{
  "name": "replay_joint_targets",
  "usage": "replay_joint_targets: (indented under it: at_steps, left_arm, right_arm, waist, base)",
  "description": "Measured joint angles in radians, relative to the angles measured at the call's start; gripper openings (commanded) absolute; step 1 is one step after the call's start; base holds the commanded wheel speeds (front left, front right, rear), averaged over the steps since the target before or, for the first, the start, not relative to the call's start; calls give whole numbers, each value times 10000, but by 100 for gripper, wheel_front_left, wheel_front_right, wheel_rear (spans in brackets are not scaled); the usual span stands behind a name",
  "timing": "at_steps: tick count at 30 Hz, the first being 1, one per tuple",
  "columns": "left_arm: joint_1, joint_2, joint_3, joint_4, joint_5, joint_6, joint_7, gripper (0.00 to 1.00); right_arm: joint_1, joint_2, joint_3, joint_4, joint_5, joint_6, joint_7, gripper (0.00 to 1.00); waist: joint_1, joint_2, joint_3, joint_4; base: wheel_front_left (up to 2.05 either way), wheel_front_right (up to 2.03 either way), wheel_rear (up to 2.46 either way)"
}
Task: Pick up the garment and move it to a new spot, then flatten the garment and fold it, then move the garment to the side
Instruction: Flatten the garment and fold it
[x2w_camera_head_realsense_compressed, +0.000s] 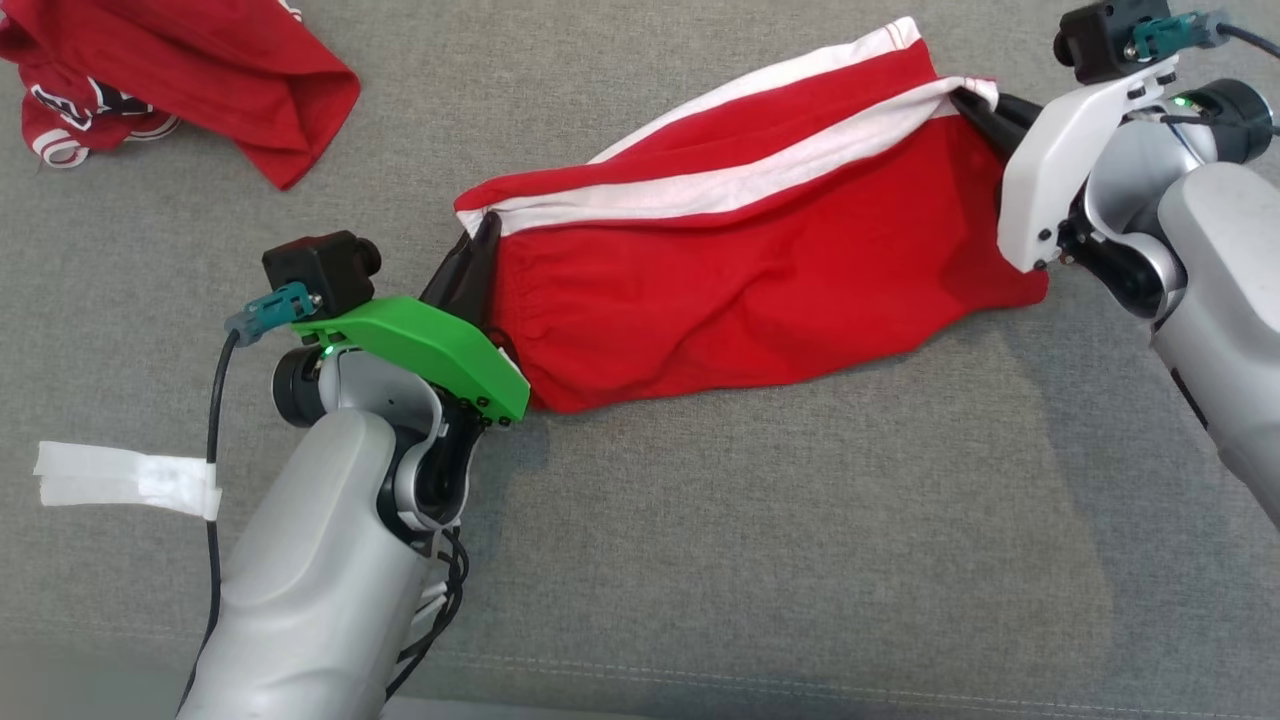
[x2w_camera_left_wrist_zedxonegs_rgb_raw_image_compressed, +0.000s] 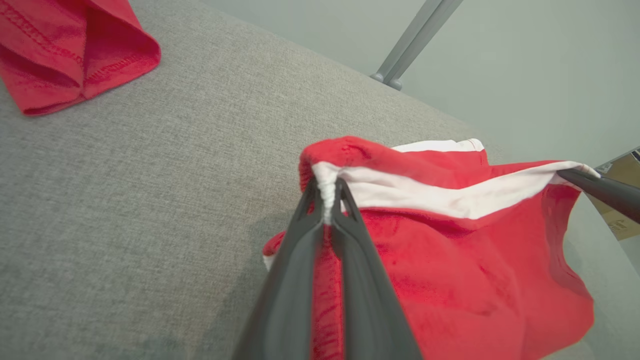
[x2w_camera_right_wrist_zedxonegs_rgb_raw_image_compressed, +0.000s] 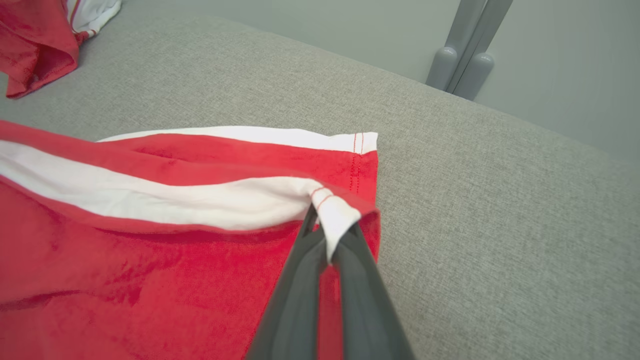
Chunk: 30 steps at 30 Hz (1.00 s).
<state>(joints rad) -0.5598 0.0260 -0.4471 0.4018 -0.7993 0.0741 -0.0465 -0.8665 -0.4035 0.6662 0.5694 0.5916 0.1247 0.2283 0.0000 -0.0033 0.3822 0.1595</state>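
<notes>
The garment (x2w_camera_head_realsense_compressed: 740, 270) is a pair of red shorts with white side stripes, stretched between my two arms over the grey cushion. My left gripper (x2w_camera_head_realsense_compressed: 487, 228) is shut on the waistband end; its fingers pinch the white stripe (x2w_camera_left_wrist_zedxonegs_rgb_raw_image_compressed: 327, 192) in the left wrist view. My right gripper (x2w_camera_head_realsense_compressed: 968, 100) is shut on the leg-hem corner, and the right wrist view has the white hem (x2w_camera_right_wrist_zedxonegs_rgb_raw_image_compressed: 334, 212) clamped between the fingers. The cloth sags in the middle, its lower red part resting on the cushion (x2w_camera_right_wrist_zedxonegs_rgb_raw_image_compressed: 475, 200). The right gripper's dark finger (x2w_camera_left_wrist_zedxonegs_rgb_raw_image_compressed: 607, 192) also enters the left wrist view at the far edge.
A second red garment (x2w_camera_head_realsense_compressed: 180, 80) lies bunched at the far left corner of the cushion. White tape (x2w_camera_head_realsense_compressed: 125, 478) wraps the left arm's cable. Grey metal legs (x2w_camera_right_wrist_zedxonegs_rgb_raw_image_compressed: 462, 60) stand beyond the cushion's back edge, with a cardboard box (x2w_camera_left_wrist_zedxonegs_rgb_raw_image_compressed: 620, 200) at the side.
</notes>
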Motion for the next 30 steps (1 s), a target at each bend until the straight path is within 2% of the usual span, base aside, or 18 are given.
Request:
replay_joint_targets:
  at_steps: [15, 16, 17, 19, 20, 30]
  left_arm:
    - [-586, -23, -1085, 531, -1360, 190, -834, 2]
    - [-634, -25, -1139, 525, -1430, 190, -901, 19]
    - [-675, -25, -1149, 527, -1496, 190, -999, 19]
    - [-766, -12, -1239, 531, -1609, 194, -1158, 100]
    - [-804, -13, -1323, 531, -1666, 194, -1235, 100]
    - [-1106, -21, -1701, 477, -1733, 196, -1732, 100]
  right_arm:
    - [-1205, -36, 196, 1417, 35, 0, 104, 1]
    - [-1281, -35, 224, 1499, 35, 0, 100, 10]
    - [-1352, -13, 255, 1546, 35, 0, 84, 21]
    - [-1497, 77, 272, 1674, 33, 0, -35, 53]
    - [-1552, 130, 261, 1733, 33, 0, -132, 100]
    - [-1713, 153, 33, 2516, 159, 0, -731, 100]
  waist:
    - [0, 0, 310, 577]
    - [0, 0, 318, 615]
    - [0, 0, 325, 645]
    - [0, 0, 333, 678]
    - [0, 0, 332, 686]
    - [0, 0, 254, 725]
  base:
    - [0, 0, 0]
    - [0, 0, 0]
    - [0, 0, 0]
    - [0, 0, 0]
    - [0, 0, 0]
    - [0, 0, 0]
